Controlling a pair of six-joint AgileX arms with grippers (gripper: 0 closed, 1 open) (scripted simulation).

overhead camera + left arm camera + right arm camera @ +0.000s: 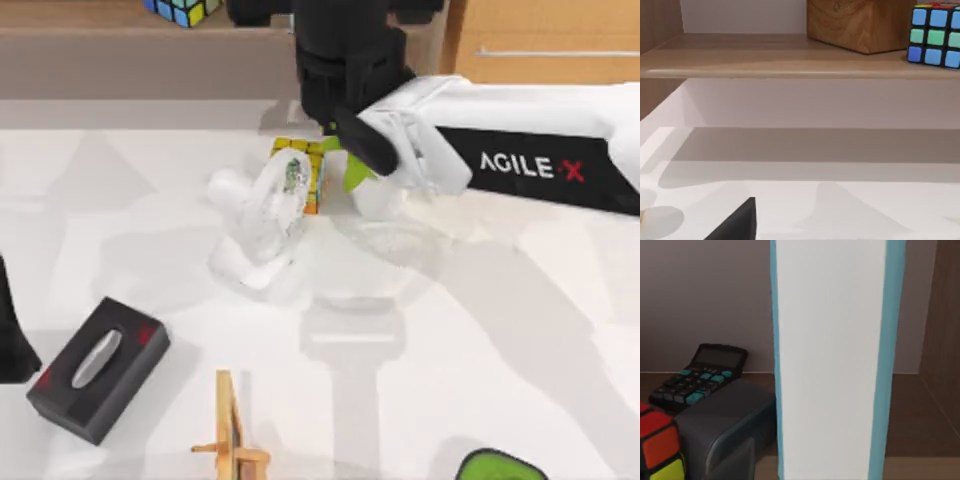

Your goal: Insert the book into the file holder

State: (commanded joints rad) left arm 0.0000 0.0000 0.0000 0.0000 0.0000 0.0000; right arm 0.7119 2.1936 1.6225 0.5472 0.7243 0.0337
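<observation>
1. Right arm [520, 160] comes in from the right edge of the top view, white w/ "AGILE X" lettering; its dark wrist end sits upper centre, near the wooden shelf [120, 25] at the back of the desk [500, 330].
2. Right gripper: can't tell how far open it is, nor whether it has hold of anything.
3. Book [830, 360]: in the right wrist view it stands upright in the centre of frame, white page edge facing the camera, thin light blue cover strips on both sides.
4. Same view, behind and beside the book: a dark grey file holder [725, 435] at lower left, a black calculator [702, 375] w/ teal keys at mid left, a colour cube [657, 450] in the lower left corner.
5. Top view, centre: another colour cube [300, 170] w/ clear glassy objects [260, 230] just beside it.
6. Black tissue box [98, 368] lies lower left on the desk.
7. Left arm [12, 340]: dark shape at the left edge of the top view, parked.
</observation>
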